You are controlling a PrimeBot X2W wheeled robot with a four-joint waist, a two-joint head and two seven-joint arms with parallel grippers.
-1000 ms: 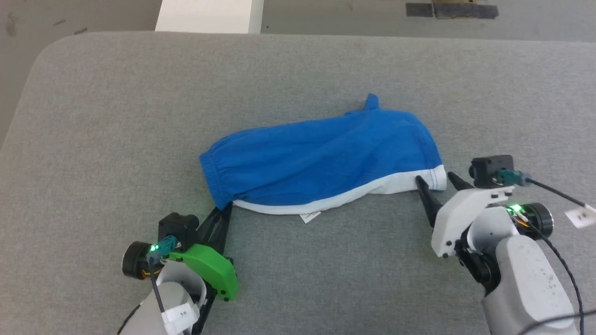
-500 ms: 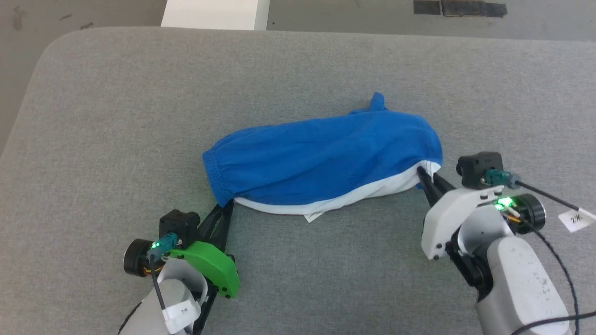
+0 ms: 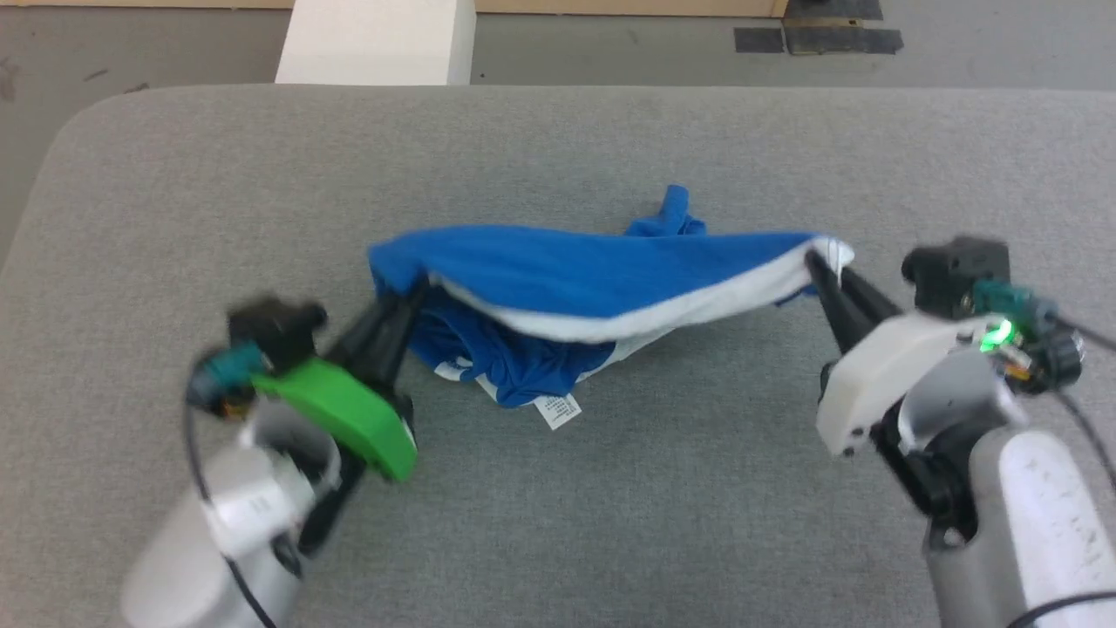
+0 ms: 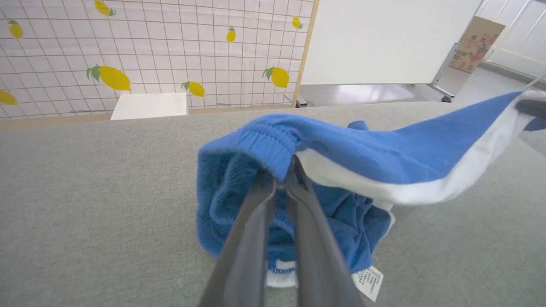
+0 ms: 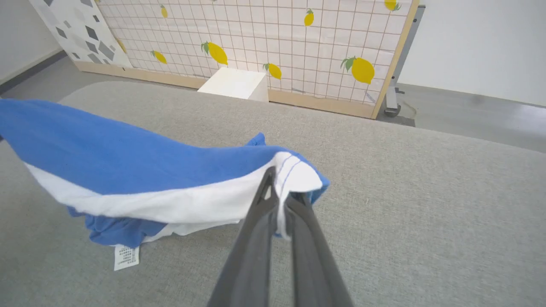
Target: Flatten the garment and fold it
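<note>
The bright blue garment's held edge hangs sagging between my two grippers above the grey padded table (image 3: 558, 131). Its white band (image 3: 680, 310) runs along the near edge, and a small white label tag (image 3: 559, 411) dangles at the bottom, touching the table. My left gripper (image 3: 417, 290) is shut on the garment's blue elastic corner (image 4: 273, 140). My right gripper (image 3: 824, 262) is shut on the white corner (image 5: 294, 175). Loose blue folds (image 4: 341, 221) lie on the table below the sagging edge.
The grey table has a rounded far left corner (image 3: 96, 113). A white box (image 3: 375, 44) stands on the floor beyond the far edge. Behind it is a lemon-patterned grid panel (image 5: 298, 42). Dark tape patches (image 3: 819, 35) mark the floor.
Both grippers have risen and pulled apart with the garment's corners, lifting its held edge, which still sags, while the rest lies on the table. The right gripper closed on the white corner. The head camera has shifted.
</note>
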